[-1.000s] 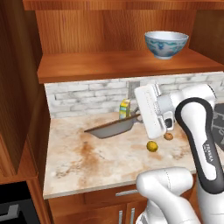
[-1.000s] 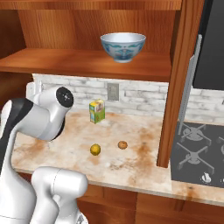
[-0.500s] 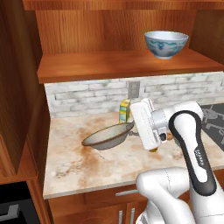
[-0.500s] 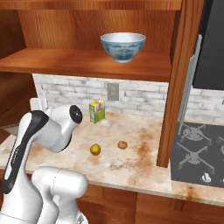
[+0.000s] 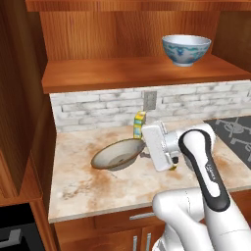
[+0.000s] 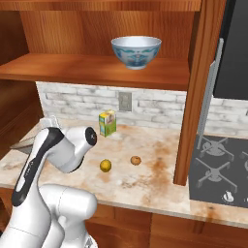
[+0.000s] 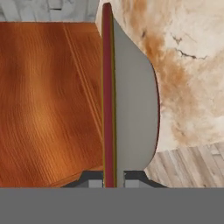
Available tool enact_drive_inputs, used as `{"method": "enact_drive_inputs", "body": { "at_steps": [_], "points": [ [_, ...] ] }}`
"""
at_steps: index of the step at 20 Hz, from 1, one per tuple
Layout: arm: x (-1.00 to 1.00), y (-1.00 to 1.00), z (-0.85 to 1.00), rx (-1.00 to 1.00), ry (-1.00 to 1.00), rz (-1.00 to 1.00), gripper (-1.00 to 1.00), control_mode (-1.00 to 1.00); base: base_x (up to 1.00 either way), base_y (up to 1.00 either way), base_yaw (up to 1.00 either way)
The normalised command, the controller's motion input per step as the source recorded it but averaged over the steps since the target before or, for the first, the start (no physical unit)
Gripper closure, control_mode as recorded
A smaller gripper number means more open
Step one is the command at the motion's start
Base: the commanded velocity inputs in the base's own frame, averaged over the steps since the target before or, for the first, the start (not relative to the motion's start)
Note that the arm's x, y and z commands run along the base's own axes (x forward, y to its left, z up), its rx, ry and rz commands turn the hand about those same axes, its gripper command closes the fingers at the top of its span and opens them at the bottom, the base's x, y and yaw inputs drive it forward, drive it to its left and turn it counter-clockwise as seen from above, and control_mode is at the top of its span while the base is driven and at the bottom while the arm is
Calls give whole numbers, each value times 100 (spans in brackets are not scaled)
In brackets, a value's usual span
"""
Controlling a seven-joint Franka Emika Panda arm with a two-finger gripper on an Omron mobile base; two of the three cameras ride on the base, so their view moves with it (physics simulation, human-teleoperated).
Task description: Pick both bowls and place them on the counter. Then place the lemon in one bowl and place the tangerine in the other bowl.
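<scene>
Counter point(image 5: 88, 188) ran open from the brick backsplash to its front edge; cabinet wall bounded it on the left, a wooden post point(image 6: 193, 97) on the right near the stove point(image 6: 218, 169). Shelf point(image 5: 122, 73) overhung the back. Gripper point(image 7: 113, 178) was clamped on the rim of the shallow bowl point(image 5: 117, 154), which hung tilted low over the stained counter, left of the hand. Patterned bowl point(image 5: 186, 49) sat on the shelf. Lemon point(image 6: 105, 165) and tangerine point(image 6: 136, 160) lay apart on the counter, right of the arm; carton point(image 6: 107, 123) stood behind them.
</scene>
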Motion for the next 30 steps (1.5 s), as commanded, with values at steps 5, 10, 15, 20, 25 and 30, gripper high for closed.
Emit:
{"method": "enact_drive_inputs", "body": {
  "at_steps": [5, 10, 15, 20, 25, 30],
  "points": [
    [41, -5, -33, 0, -1, 9, 100, -100, 0, 0, 0],
    [33, 3, -25, 0, -3, 11, 100, -100, 0, 0, 0],
    [29, 7, -20, 0, 0, 14, 100, -100, 0, 0, 0],
    [21, 3, -35, 0, 0, 16, 100, -100, 0, 0, 0],
    [42, 0, -20, 0, 0, 7, 100, -100, 0, 0, 0],
    [37, 3, -9, 2, 0, 0, 100, -100, 0, 0, 0]
  ]
}}
